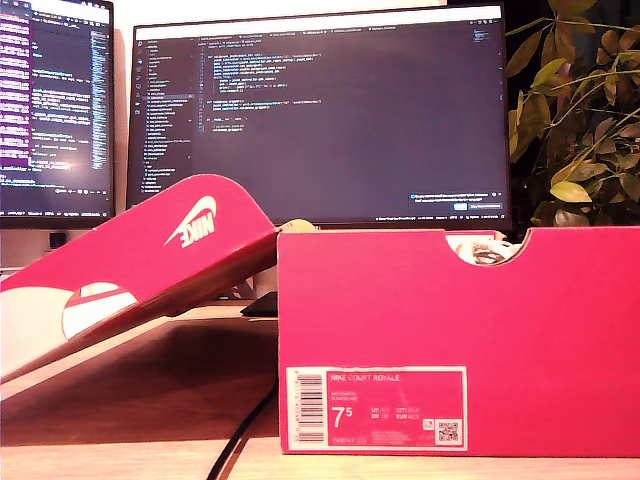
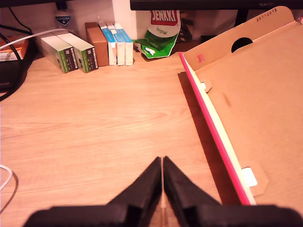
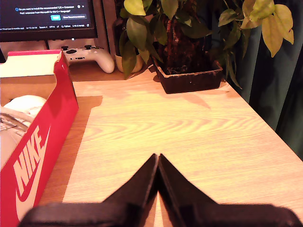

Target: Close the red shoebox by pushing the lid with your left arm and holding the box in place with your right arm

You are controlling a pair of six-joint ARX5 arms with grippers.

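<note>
The red Nike shoebox (image 1: 455,340) fills the exterior view's right, label end toward the camera, with a white shoe showing in its cut-out. Its red lid (image 1: 150,265) hangs open, sloping down toward the exterior view's left. In the first wrist view my first gripper (image 2: 162,163) is shut over bare desk, beside the lid's brown inner face (image 2: 255,104) and pink edge (image 2: 213,127), not touching it. In the second wrist view my second gripper (image 3: 158,160) is shut over the desk, apart from the box's red side wall (image 3: 40,142). Neither gripper shows in the exterior view.
Two lit monitors (image 1: 320,115) stand behind the box. A potted plant (image 3: 184,52) and a white game controller (image 3: 92,56) sit at the desk's back. Small cartons (image 2: 90,47) and a green packet (image 2: 158,33) line the wall. A black cable (image 1: 240,435) runs under the lid.
</note>
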